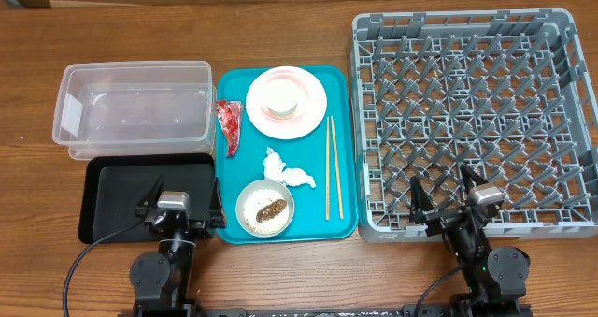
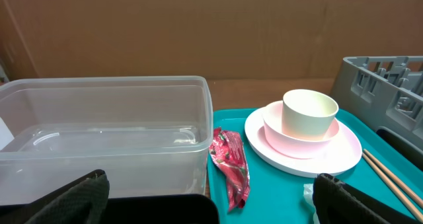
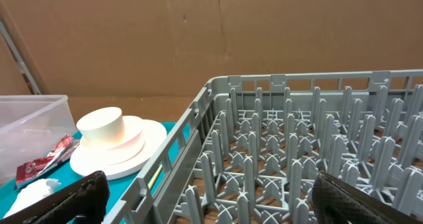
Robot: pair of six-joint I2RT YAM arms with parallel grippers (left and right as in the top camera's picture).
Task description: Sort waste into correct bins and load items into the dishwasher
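Observation:
On the teal tray (image 1: 341, 219) lie a red foil wrapper (image 1: 229, 125), a white tissue (image 1: 285, 170), a bowl of rice with brown bits (image 1: 264, 207), wooden chopsticks (image 1: 333, 167) and a pink plate (image 1: 287, 102) carrying a bowl (image 2: 301, 137) with a white cup (image 2: 309, 113) in it. The clear tub (image 1: 131, 107) and the black tray (image 1: 121, 200) sit to its left, the grey dish rack (image 1: 472, 121) to its right. My left gripper (image 1: 183, 205) hangs open over the black tray's near right corner. My right gripper (image 1: 442, 191) is open above the rack's near edge.
The wooden table (image 1: 37, 36) shows around everything. A brown cardboard wall (image 2: 198, 26) stands behind the table. Both arm bases (image 1: 163, 275) sit at the near edge, with black cables trailing off them.

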